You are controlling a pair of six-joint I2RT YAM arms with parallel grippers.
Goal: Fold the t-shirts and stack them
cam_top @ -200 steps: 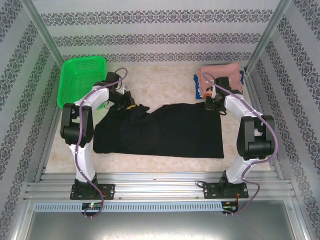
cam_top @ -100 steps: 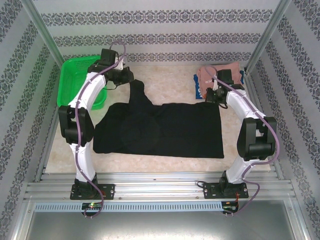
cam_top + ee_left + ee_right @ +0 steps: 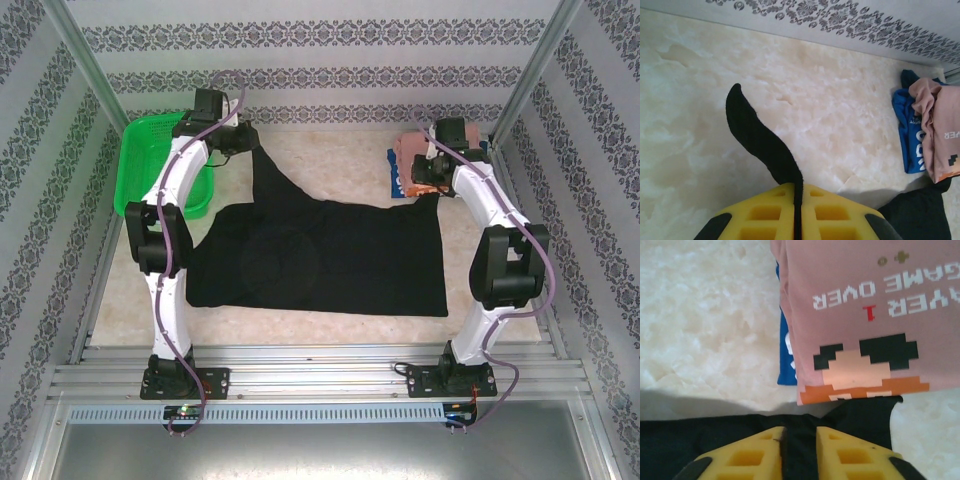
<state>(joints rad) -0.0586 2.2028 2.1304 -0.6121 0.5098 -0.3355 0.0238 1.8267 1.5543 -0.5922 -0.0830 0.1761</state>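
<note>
While the limp, light black t-shirt (image 3: 330,255) lay spread on the counter (image 3: 330,160), the left jaws pinched one far corner and the right jaws stood narrowly parted over the other.

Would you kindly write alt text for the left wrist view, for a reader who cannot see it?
The left gripper is pinched shut on a strip of the black t-shirt, which curls up over the pale marbled table. At the right edge a pink t-shirt lies on a blue one.
</note>
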